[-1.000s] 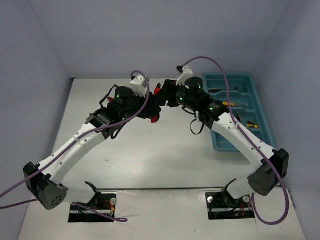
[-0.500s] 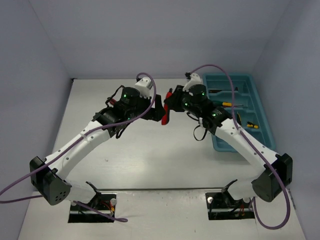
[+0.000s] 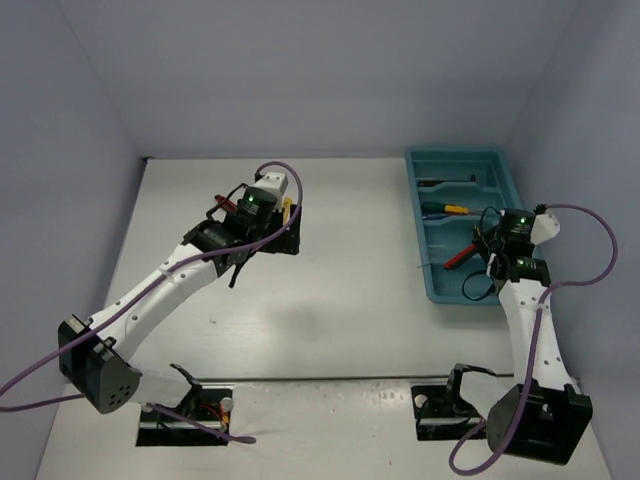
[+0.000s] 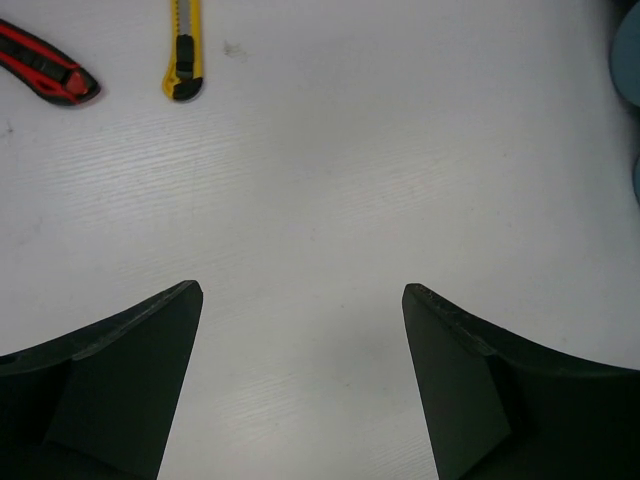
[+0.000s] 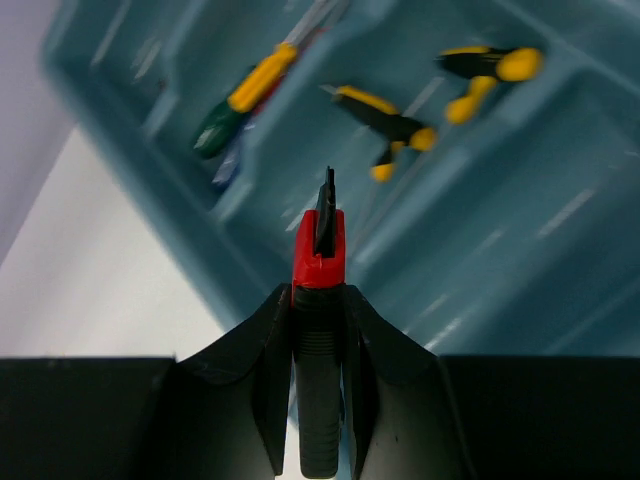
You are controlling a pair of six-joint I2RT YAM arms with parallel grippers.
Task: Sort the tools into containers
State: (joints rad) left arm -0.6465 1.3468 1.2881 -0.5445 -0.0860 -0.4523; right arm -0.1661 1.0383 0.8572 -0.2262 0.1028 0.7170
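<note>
Your biggest thing is the white bench (image 3: 350, 300), and the long teal tray (image 3: 418, 232) sits at its right side, running away from the arm bases. The left fingers (image 4: 120, 380) are spread wide apart with nothing between them, just bare bench under the gap. The right fingers (image 5: 250, 350) are clamped on a red-and-black utility knife (image 5: 318, 255), which pokes forward over the tray; from the top view it hangs over the tray's near half, and you can't tell if it's touching anything. Further along inside the tray, one compartment holds a green-and-yellow-handled screwdriver (image 5: 260, 80) lying right beside a blue-handled tool (image 5: 215, 130). The next compartment holds two small black-and-yellow tools (image 5: 385, 118), too blurry to name. Out on the bench, well apart from the tray, you've got a second red-and-black utility knife (image 4: 45, 75) and a yellow utility knife (image 4: 183, 60) near each other, both ahead of the left fingers and off to their left.
</note>
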